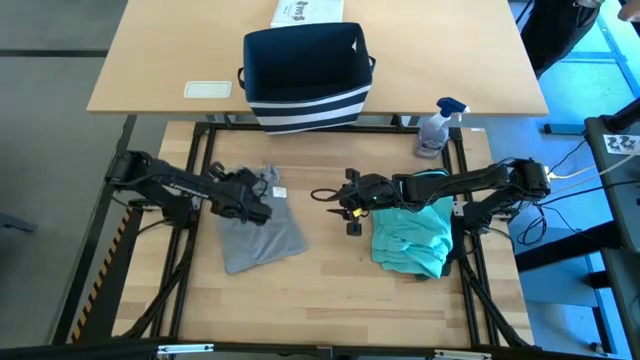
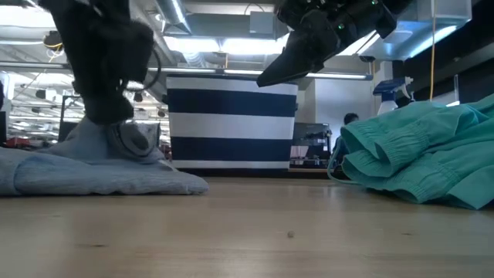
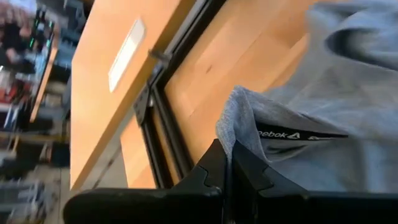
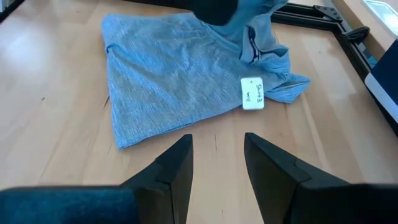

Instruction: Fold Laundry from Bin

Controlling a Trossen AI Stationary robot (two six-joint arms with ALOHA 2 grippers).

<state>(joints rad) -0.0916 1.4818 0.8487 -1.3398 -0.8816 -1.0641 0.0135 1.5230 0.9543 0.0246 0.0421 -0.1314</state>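
The laundry on the table is a grey T-shirt [image 1: 262,232] at the left and a teal piece [image 1: 410,235] bunched at the right. My left gripper [image 3: 230,149] is shut on the grey T-shirt at its far end, where the cloth rises into a peak [image 2: 108,139] while the rest lies flat. My right gripper [image 4: 217,155] hovers open over bare wood between the two garments, pointing at the grey T-shirt, nothing between its fingers. The navy, white-striped bin [image 1: 305,75] stands beyond the table's far edge. My left gripper pinches the grey T-shirt's neck edge [image 3: 239,121] between its two fingers, right beside the black logo band. The fingers [image 3: 211,171] slant down at it from the table's left. That edge is lifted off the table; the body of the shirt [image 4: 168,81] stays spread on the wood.
A spray bottle [image 1: 440,125] stands at the far right corner of the table. A white printed box [image 1: 305,10] and a flat white card [image 1: 208,89] lie on the farther tabletop by the bin. A white tag [image 4: 252,93] lies on the grey shirt. Bare wood fills the near half.
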